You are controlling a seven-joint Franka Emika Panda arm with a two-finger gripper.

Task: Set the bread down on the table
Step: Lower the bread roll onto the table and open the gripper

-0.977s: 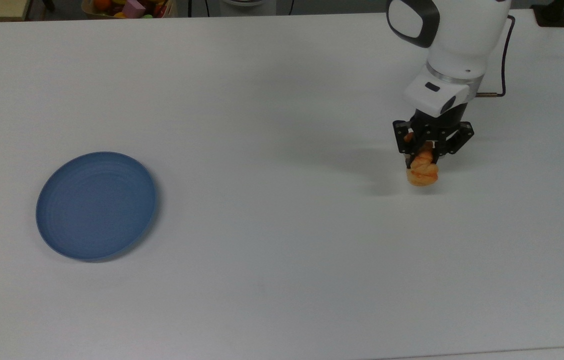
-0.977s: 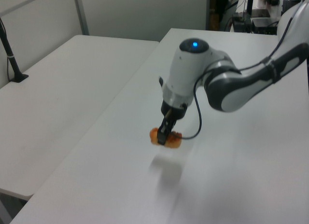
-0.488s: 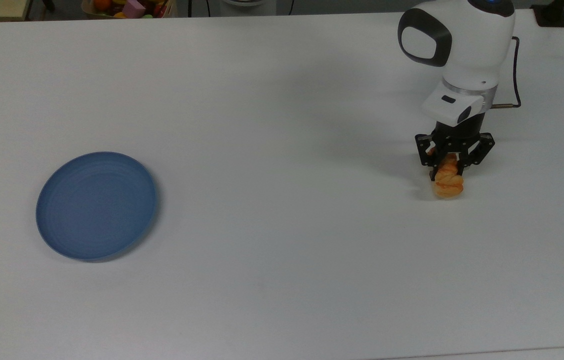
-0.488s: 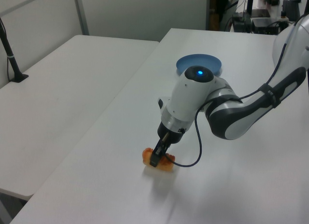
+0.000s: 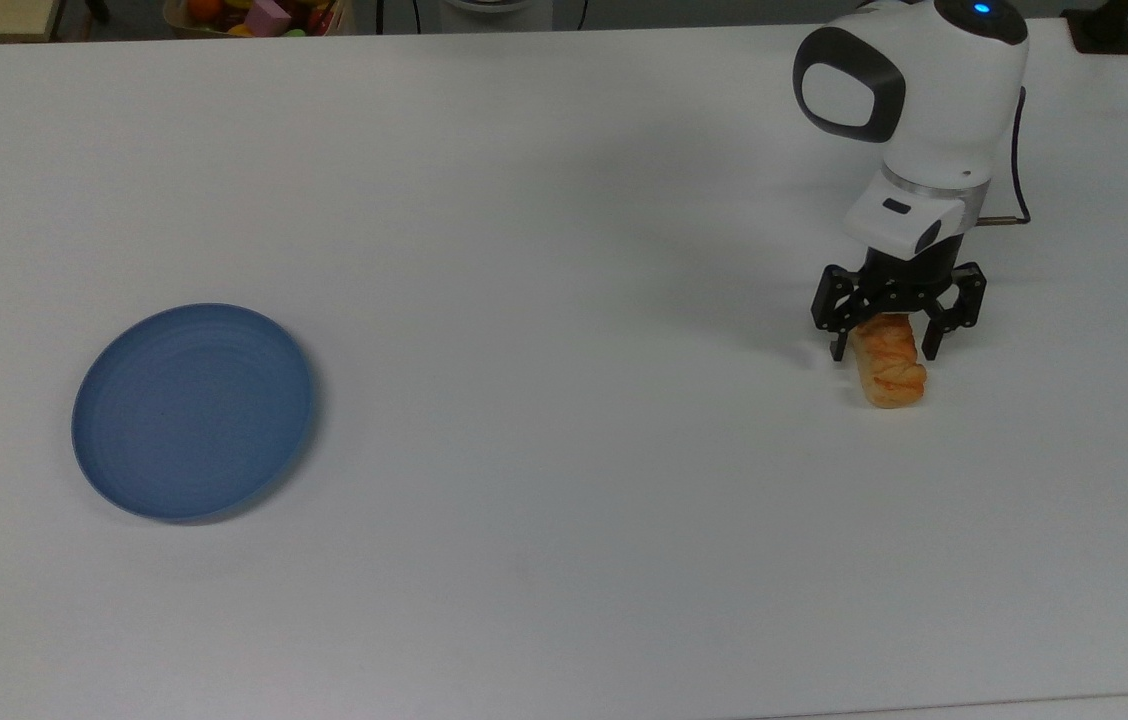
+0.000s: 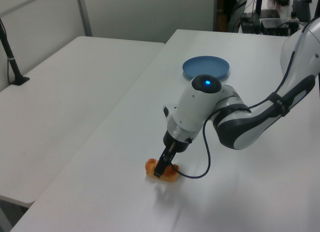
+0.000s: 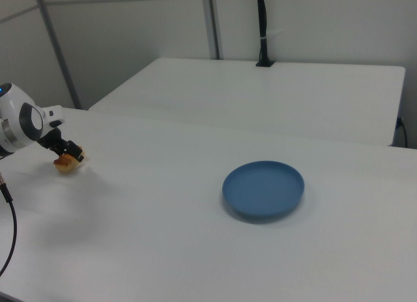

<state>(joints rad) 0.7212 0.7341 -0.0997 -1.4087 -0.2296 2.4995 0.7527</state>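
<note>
Now one bread [image 5: 888,372] on table [image 5: 544,250], one plate [image 5: 192,411]

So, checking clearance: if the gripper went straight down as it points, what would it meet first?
The bread, lying on the table between the open fingers of the gripper. Depth is unclear, so the fingertips might reach the table first.

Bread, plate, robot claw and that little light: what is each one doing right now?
bread: lying flat on the white table, between the claw's fingers.
blue plate: empty, right side up, far from the bread.
gripper: open, straddling the bread's end.
arm's light: glowing blue.
</note>
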